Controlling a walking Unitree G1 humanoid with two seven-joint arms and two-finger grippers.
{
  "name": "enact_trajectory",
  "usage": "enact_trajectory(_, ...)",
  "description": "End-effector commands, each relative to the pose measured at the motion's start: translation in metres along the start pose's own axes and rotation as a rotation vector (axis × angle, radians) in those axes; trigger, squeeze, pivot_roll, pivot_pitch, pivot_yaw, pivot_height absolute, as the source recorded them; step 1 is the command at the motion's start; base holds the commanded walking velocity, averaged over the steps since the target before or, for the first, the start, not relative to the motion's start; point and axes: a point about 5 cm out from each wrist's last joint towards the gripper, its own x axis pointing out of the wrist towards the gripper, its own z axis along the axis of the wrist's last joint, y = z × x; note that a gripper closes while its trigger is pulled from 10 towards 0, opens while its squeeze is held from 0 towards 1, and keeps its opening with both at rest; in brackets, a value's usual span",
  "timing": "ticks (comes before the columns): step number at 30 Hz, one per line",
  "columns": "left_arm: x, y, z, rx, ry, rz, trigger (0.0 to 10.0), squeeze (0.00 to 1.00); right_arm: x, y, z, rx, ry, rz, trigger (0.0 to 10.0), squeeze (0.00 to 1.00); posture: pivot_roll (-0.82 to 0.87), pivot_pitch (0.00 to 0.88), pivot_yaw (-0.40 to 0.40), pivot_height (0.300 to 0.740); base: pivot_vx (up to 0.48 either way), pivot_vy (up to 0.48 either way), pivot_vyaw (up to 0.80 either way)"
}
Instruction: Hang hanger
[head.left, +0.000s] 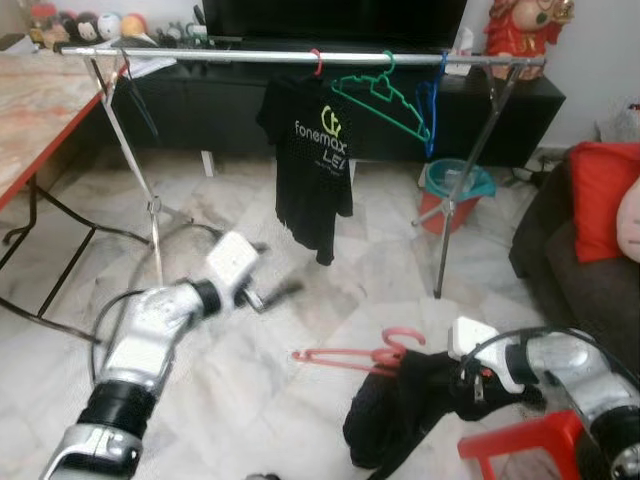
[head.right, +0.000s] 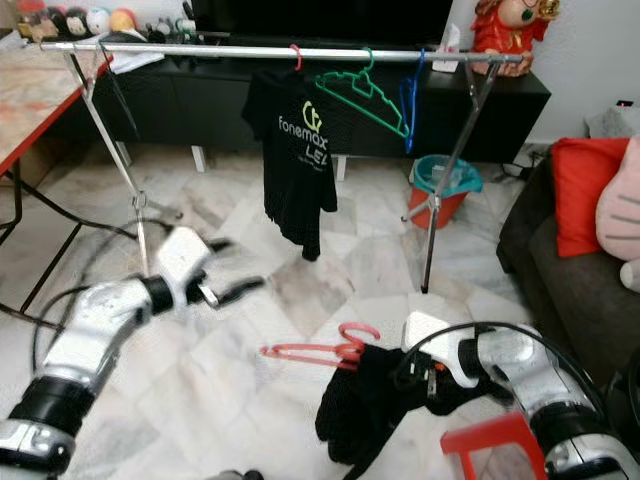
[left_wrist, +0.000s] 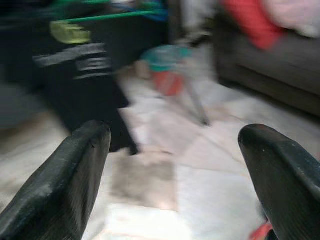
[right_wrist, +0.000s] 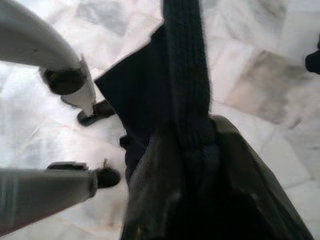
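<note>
You have not hung it yet: the rail (head.left: 300, 57) carries a black T-shirt (head.left: 312, 165) and green hanger (head.left: 385, 95), while the red hanger (head.left: 365, 353) with its dark garment (head.left: 405, 405) hangs low over the floor. Your right hand (head.left: 470, 385) is clamped on the garment; your left hand (head.left: 275, 295) hovers released. The red stool (head.left: 525, 445) crowds your right arm.

A clothes rail (head.left: 300, 57) is standing across the room, before a long cabinet (head.left: 350, 110). A shirt (head.left: 312, 160) and two hangers (head.left: 385, 95) are hanging on it. A bucket (head.left: 455, 190) is sitting behind its right leg. A counter (head.left: 30, 110) is standing at the left, a sofa (head.left: 580, 260) at the right. A hanger (head.left: 355, 353) is held above the floor (head.left: 250, 400), touching a garment (head.left: 410, 405) beside a stool (head.left: 520, 445).
</note>
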Motion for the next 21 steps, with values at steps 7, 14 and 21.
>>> enact_trajectory(7, -0.020, 0.014, -0.037, -0.087, 0.115, 0.334, 10.0, 0.00, -0.009, -0.036, 0.037, 0.057, -0.259, -0.320, 0.0, 0.00, 0.06, 0.068, -0.039, 0.736, 0.000, 0.000, 0.00)
enact_trajectory(14, -0.017, -0.016, -0.071, -0.222, 0.219, 0.344, 10.0, 0.00, -0.007, -0.044, 0.056, 0.034, -0.292, -0.376, 0.0, 0.00, 0.05, 0.059, -0.037, 0.736, 0.000, 0.000, 0.00)
enact_trajectory(21, -0.005, -0.042, -0.076, -0.295, 0.182, 0.196, 10.0, 0.00, -0.017, -0.047, 0.075, -0.071, -0.309, -0.281, 0.0, 0.00, 0.05, 0.061, -0.035, 0.736, 0.000, 0.000, 0.00)
